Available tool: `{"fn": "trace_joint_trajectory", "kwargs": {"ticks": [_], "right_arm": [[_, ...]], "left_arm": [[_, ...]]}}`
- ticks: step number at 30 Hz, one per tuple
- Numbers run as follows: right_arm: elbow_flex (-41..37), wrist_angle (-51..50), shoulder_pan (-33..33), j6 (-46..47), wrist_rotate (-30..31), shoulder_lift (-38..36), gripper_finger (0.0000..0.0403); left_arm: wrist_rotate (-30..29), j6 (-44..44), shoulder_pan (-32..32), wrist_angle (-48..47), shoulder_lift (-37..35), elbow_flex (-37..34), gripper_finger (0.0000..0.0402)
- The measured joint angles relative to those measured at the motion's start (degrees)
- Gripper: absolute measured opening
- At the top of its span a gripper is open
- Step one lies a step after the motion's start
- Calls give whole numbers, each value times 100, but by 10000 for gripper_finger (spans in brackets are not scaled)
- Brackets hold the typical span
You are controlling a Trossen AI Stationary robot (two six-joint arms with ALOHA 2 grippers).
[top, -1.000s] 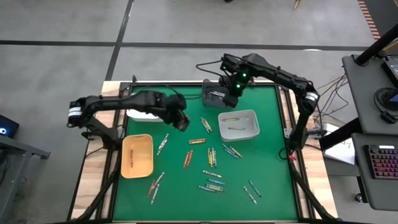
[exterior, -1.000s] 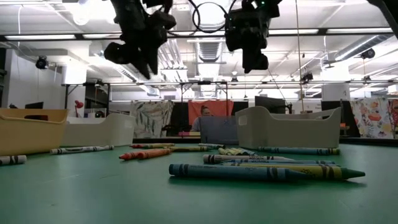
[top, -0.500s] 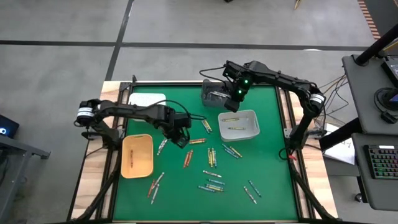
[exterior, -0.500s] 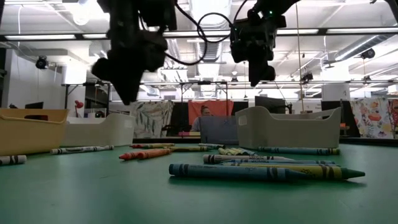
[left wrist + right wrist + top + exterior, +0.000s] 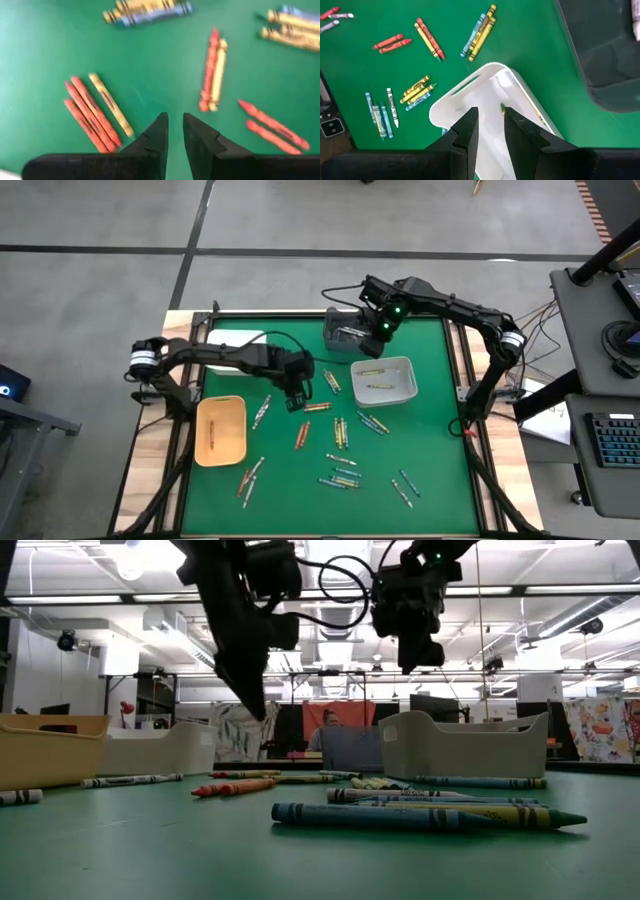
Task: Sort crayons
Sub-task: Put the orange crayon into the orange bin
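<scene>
A: Start with the big picture: the green table (image 5: 430, 480) fills the middle of the high view, with a grey bin (image 5: 345, 332) at its upper edge, a white tray (image 5: 384, 380) right of centre and a tan tray (image 5: 221, 430) at lower left. There's another white tray (image 5: 234, 340) at upper left, partly under the arm.

B: And the arms! The left gripper (image 5: 300, 396) hangs above the mat just left of centre, over bare green near a red-orange pair (image 5: 318, 407). In its wrist view the fingers (image 5: 159, 135) stand close together with only a narrow slit between them, nothing pinched.

A: The right gripper (image 5: 377, 328) sits at upper centre, beside the grey bin and above the white tray's far edge. From its wrist view the fingers (image 5: 468, 125) are a little apart, empty, with the white tray (image 5: 470, 95) right beneath.

B: Now the crayons (image 5: 340, 432). They're scattered over the middle and lower half of the mat: a yellow cluster at centre, a red-orange stick (image 5: 301, 435) left of it, a blue and yellow bunch (image 5: 342, 477) lower down.

A: More at lower left, a few (image 5: 249, 478) below the tan tray, and a pale one (image 5: 262, 411) just right of that tray.

B: Two lie inside the white tray (image 5: 375, 378), and one red-orange stick (image 5: 212, 428) in the tan tray. In the low view, a blue crayon (image 5: 420, 815) lies nearest, across the lower centre.
</scene>
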Motion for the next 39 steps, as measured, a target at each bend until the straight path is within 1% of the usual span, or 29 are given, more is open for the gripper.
{"fn": "trace_joint_trajectory", "kwargs": {"ticks": [4,6,10,16,20,23,26,28,31,35,39], "right_arm": [[0,519,0,101,2,-5,82],[2,768,0,275,2,-5,82],[2,940,0,421,2,-5,82],[4,1002,0,422,4,-5,82],[4,1058,0,571,8,-5,82],[4,1211,0,770,13,-5,82],[4,1362,0,975,12,-5,82],[4,1389,0,1130,11,-5,82],[4,1392,0,1314,9,-5,82],[4,1394,0,1485,7,-5,82],[4,1394,0,1655,4,-5,82]], "left_arm": [[-11,189,350,983,-1,-372,37],[-11,154,536,1187,32,-461,37],[15,-285,801,1152,37,-501,37],[67,-309,1028,1149,81,-501,37],[82,-836,1140,1145,176,-501,37],[80,-1013,1178,1151,269,-501,37],[98,-1021,1197,1037,425,-375,37],[249,-999,1214,820,531,-207,37],[291,-970,1227,591,724,-11,38],[304,-940,1297,507,949,186,54],[323,-776,1425,91,1102,259,73]]}}
